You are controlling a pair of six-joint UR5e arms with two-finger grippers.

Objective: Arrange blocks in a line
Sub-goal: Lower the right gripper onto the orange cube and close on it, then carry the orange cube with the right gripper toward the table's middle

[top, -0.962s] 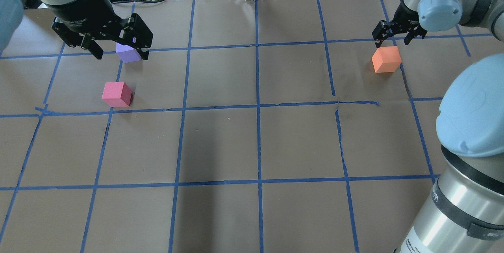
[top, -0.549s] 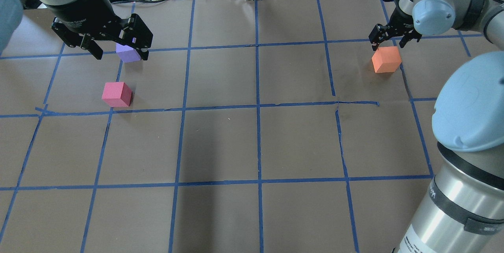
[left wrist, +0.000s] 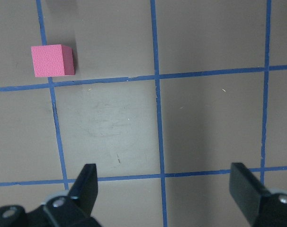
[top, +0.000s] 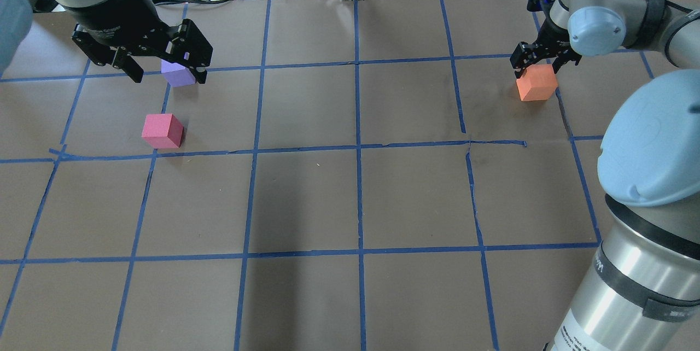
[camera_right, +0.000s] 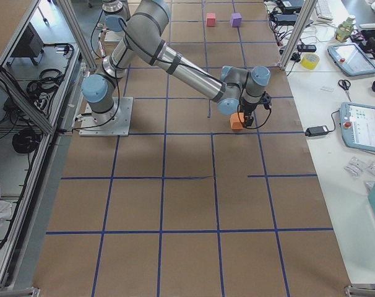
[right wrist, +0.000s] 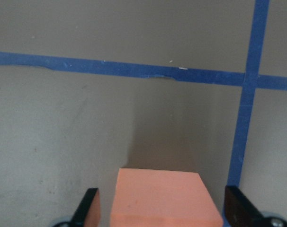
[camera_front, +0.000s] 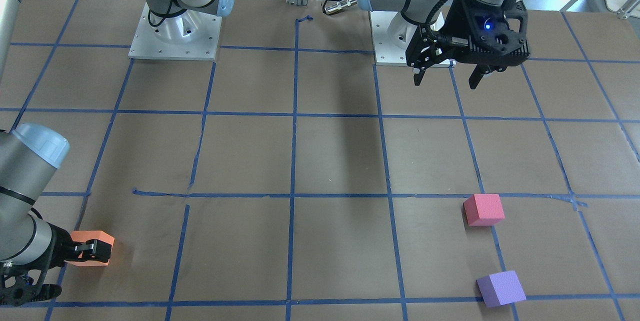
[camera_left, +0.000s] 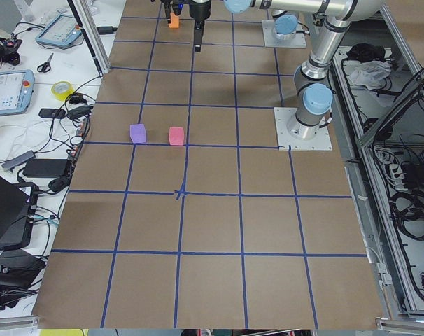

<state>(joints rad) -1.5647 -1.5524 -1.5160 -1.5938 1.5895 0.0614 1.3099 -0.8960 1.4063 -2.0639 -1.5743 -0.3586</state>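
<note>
In the front-facing view, the right end effector point(camera_front: 92, 252) is seen low at the tabletop point(camera_front: 330, 161), spread apart with the orange block point(camera_front: 95, 237) between its fingers. The left end effector point(camera_front: 446, 79) is held apart and empty near the robot's base. It is well away from the pinkish-red block point(camera_front: 483, 209) and the purple block point(camera_front: 501, 288), which lie near each other on the robot's left side.

From overhead, the orange block is shown well apart from the other two (so no line is formed yet).

In the left-end view, the pinkish-red and purple blocks are seen side by side, not touching. In the right-end view, the orange block is found under the near arm's wrist.

In the left wrist view, only bare tabletop is framed between the spread fingers, with the pinkish-red block ahead.

In the right wrist view, a gap is seen on each side of the orange block, so it is not clamped. The grasp of this block is judged to be the step in hand. Next, a square closure on the block would be called for, then a lift and a carry toward the other two.

No container is seen in any view
</note>
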